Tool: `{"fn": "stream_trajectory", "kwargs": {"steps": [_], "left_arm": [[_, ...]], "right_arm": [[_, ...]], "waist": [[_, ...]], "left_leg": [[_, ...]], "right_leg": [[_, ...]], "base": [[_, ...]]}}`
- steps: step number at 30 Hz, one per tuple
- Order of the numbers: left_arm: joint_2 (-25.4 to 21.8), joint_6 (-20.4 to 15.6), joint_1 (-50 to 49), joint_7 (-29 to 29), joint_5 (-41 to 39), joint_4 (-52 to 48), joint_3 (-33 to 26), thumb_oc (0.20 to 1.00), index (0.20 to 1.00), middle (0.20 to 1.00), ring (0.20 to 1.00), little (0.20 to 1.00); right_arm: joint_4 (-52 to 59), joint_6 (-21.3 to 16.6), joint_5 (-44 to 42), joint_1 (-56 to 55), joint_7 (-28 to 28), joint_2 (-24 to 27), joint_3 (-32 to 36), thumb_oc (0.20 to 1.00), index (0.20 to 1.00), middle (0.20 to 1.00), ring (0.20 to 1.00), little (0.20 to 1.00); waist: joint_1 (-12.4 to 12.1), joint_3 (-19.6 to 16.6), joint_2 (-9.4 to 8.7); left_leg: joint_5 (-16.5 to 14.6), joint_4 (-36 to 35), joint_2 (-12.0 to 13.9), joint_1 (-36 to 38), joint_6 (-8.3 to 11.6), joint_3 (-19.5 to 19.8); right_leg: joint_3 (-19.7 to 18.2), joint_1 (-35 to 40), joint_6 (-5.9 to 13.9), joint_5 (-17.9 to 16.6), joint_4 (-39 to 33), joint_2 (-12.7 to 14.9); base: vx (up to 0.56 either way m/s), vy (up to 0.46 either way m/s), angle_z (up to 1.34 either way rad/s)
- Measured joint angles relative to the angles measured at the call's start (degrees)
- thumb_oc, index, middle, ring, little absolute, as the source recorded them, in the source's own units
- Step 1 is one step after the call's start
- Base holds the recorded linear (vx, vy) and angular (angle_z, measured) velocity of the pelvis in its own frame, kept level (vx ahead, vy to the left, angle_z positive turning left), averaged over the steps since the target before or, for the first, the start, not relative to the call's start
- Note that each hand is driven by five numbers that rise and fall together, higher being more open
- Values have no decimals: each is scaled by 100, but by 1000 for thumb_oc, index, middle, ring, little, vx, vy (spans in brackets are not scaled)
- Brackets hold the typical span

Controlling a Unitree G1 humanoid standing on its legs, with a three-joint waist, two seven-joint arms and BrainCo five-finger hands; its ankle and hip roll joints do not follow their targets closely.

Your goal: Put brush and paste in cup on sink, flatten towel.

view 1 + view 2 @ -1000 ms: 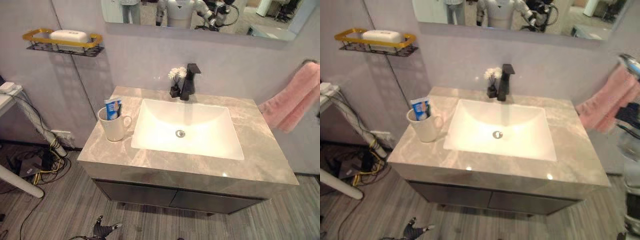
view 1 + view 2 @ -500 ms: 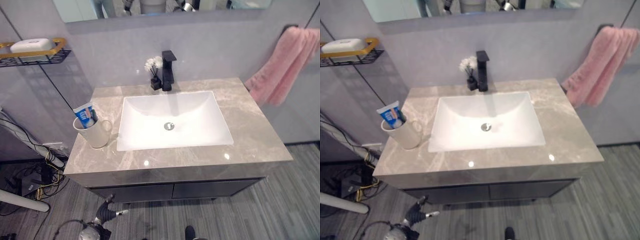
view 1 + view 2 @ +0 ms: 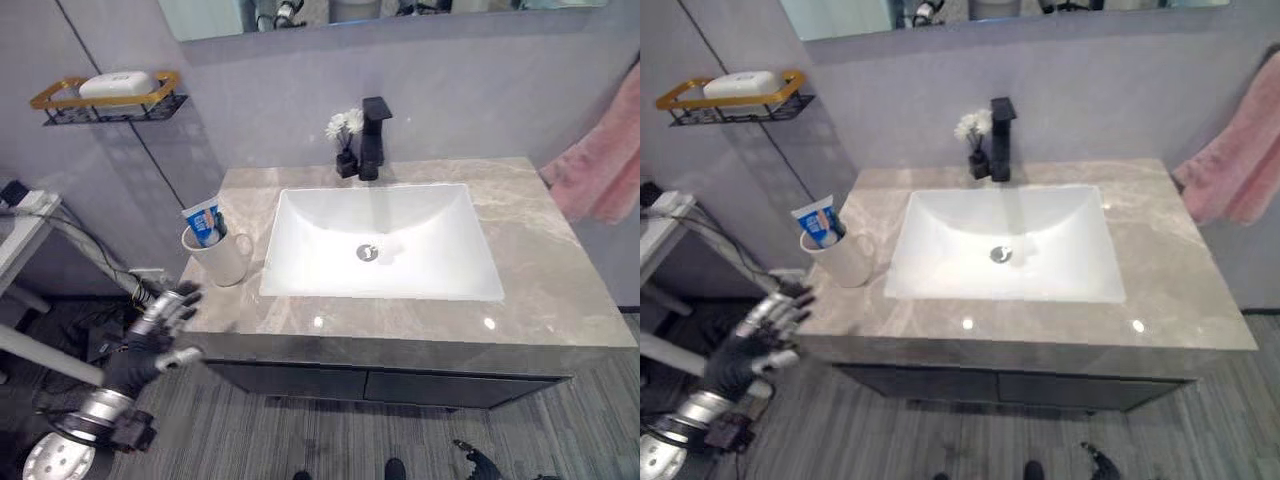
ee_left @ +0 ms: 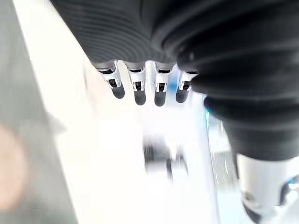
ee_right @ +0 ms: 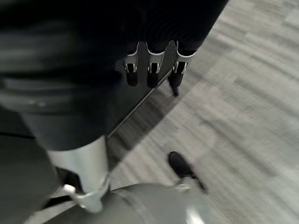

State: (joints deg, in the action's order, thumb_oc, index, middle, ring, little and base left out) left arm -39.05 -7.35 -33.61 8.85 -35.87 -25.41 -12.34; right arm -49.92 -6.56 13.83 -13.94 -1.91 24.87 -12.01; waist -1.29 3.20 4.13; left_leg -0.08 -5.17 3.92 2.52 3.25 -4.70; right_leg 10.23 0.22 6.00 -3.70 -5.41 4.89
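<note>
While the left hand hung with its fingers spread and empty off the near left corner of the grey marble counter, the brush and paste part of the job looked already settled. Low by the floor, the right hand showed straight, loose fingers and held nothing.

Just beyond the left hand, a short reach up and onto the counter, stood the white cup, upright beside the basin. A blue-and-white toothpaste tube stuck out of its rim with a dark stick beside it, probably the brush, though it was too small to be sure.

Farther across, past the basin and its black tap with a small vase of white flowers, the pink towel hung bunched against the wall, on the far side from the left hand and well apart from both hands.

That towel appeared to be what remained. It would likely handle as soft, light and limp, sagging wherever it was not supported, so a pinch on a lower corner or along one edge, drawn outward, seemed the better hold than a grab at the gathered middle.
</note>
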Motion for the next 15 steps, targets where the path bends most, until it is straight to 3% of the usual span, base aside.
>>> {"fn": "stream_trajectory", "kwargs": {"steps": [3, 5, 8, 15], "left_arm": [[-173, -1, 21, -136, 17, 403, -33, 200, 200, 200, 200, 200], [-46, 5, 78, -178, 50, 758, -13, 200, 200, 200, 200, 200], [177, 6, 114, -298, 43, 974, -39, 200, 200, 200, 200, 200], [206, 3, 328, -411, 23, 1170, -39, 200, 200, 200, 200, 200]], "right_arm": [[-502, 62, -396, 118, -47, -107, 187, 1000, 1000, 1000, 1000, 1000], [-1037, 70, -529, 260, -45, -165, 248, 1000, 1000, 1000, 1000, 1000], [-1592, 164, -636, 353, -67, -153, 421, 1000, 1000, 1000, 1000, 1000], [-1212, 187, -635, 365, -304, 52, 472, 1000, 1000, 1000, 1000, 1000]], "waist": [[18, -12, -94], [-48, -12, -75], [-94, 44, 20], [-85, 153, 275]], "left_leg": [[21, 2, -8, -61, 5, 126], [23, 2, -14, -66, 6, 166], [27, 3, -16, -96, 13, 243], [47, 2, 11, -310, 33, 208]], "right_leg": [[117, -19, 4, 36, 0, 14], [148, 0, 8, 40, -1, 22], [207, -9, 32, 64, -2, 27], [203, -238, 4, 77, -2, 1]], "base": [[12, -36, 22], [6, -36, 9], [15, -37, 10], [4, -7, -1]]}}
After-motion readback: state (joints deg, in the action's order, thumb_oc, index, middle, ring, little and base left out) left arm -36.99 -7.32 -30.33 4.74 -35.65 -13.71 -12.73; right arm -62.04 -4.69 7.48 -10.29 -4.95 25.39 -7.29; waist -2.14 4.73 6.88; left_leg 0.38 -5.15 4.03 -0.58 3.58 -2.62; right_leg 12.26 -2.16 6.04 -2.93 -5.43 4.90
